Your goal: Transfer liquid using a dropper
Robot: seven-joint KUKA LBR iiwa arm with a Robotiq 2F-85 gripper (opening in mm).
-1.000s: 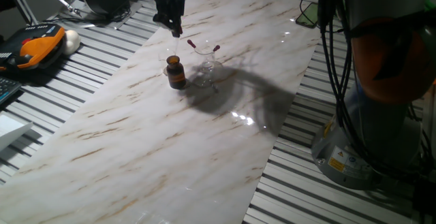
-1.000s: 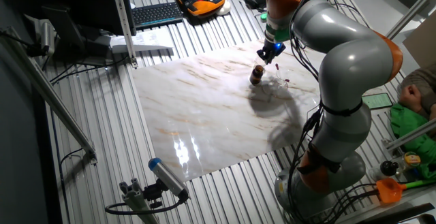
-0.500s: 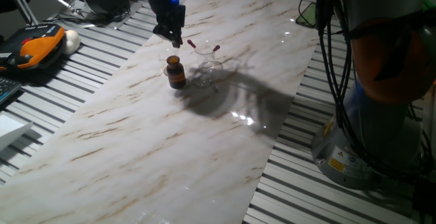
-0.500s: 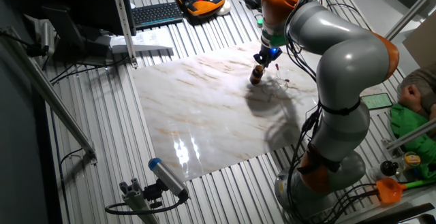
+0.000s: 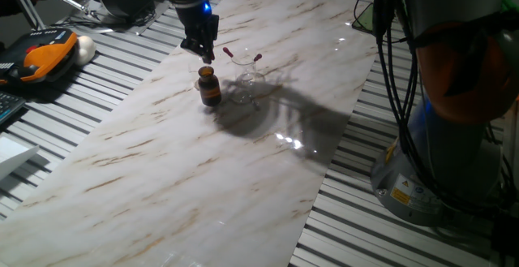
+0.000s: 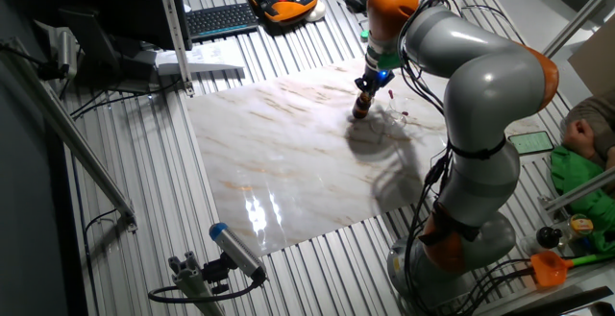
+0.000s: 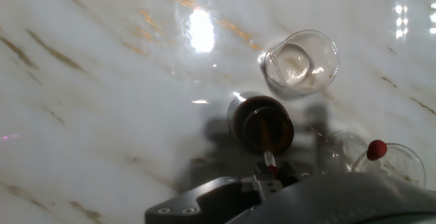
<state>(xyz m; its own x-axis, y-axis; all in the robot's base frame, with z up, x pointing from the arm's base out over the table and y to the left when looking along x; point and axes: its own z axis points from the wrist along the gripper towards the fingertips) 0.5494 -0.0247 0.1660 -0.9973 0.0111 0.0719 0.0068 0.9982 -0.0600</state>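
Observation:
My gripper is shut on a dropper, held upright with its thin clear tube pointing down. It hangs directly over the open mouth of a small brown bottle, which the hand view shows from above with the tube tip at or just inside the mouth. In the other fixed view the gripper sits just above the bottle. Two more droppers with red bulbs stand in a clear glass right of the bottle; one bulb shows in the hand view.
A small clear beaker stands close beside the bottle. All rest on a marble board laid on a slatted table. An orange teach pendant lies at the left, and the robot base stands at the right.
The gripper with the dropper has come down and slightly left, from higher above the board to just over the brown bottle. The bottle and the glass have not moved.

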